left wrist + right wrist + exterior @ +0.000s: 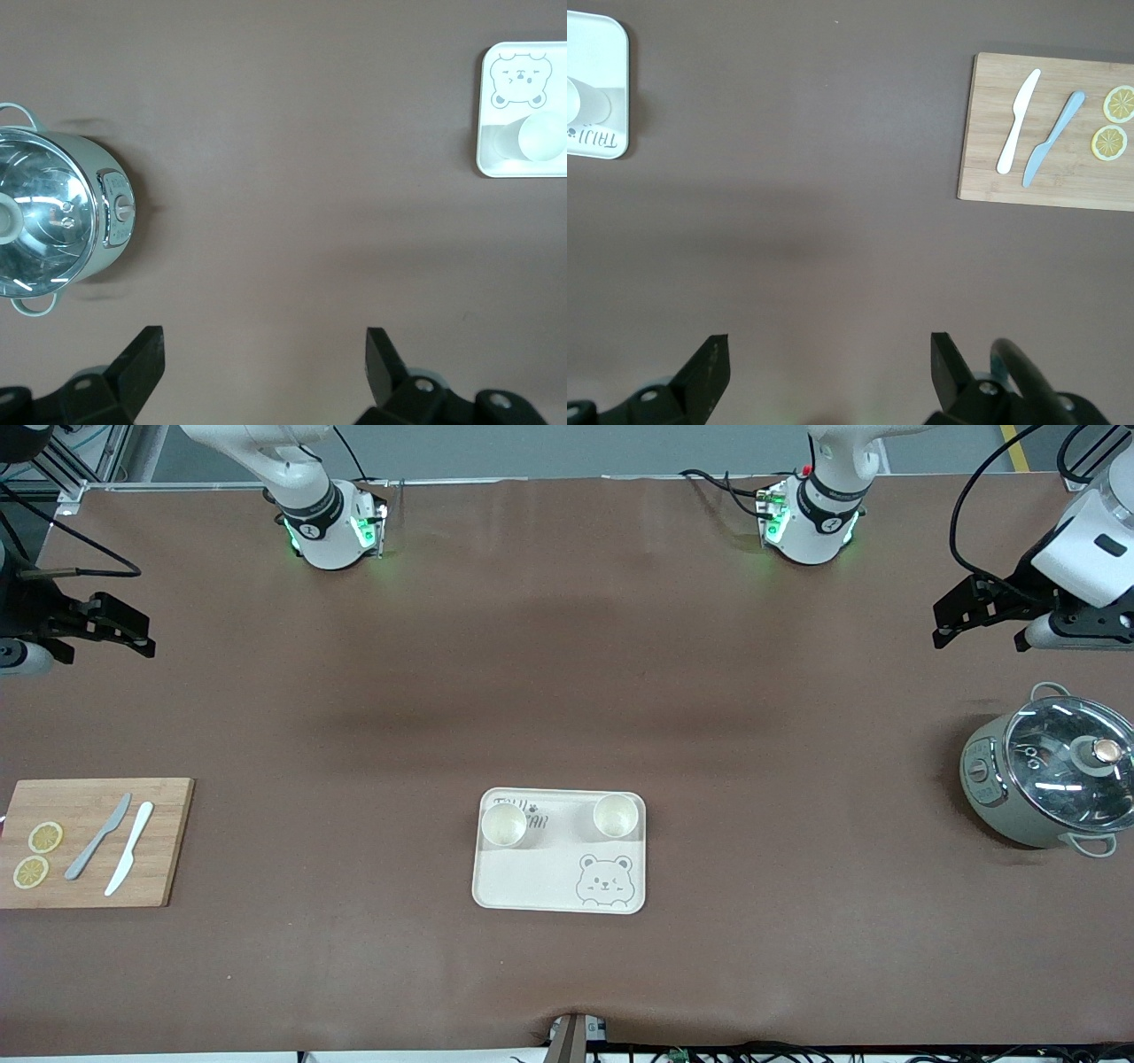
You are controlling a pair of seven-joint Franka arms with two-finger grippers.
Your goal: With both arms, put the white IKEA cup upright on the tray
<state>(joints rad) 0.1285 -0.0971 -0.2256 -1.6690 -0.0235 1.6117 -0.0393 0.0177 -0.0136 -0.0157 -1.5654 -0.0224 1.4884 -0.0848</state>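
The cream tray (532, 877) with a bear drawing lies in the middle of the table. Two white cups stand upright on it, along its edge farther from the front camera: one (503, 825) toward the right arm's end, one (616, 816) toward the left arm's end. My left gripper (952, 624) is open and empty over bare table at the left arm's end; its wrist view (263, 354) shows the tray (496, 155) and a cup (542, 137). My right gripper (133, 633) is open and empty over bare table at the right arm's end; its wrist view (828, 359) shows the tray's corner (611, 88).
A grey-green pot with a glass lid (1050, 779) stands at the left arm's end, also in the left wrist view (53, 221). A wooden cutting board (168, 841) with two knives and two lemon slices lies at the right arm's end, also in the right wrist view (992, 168).
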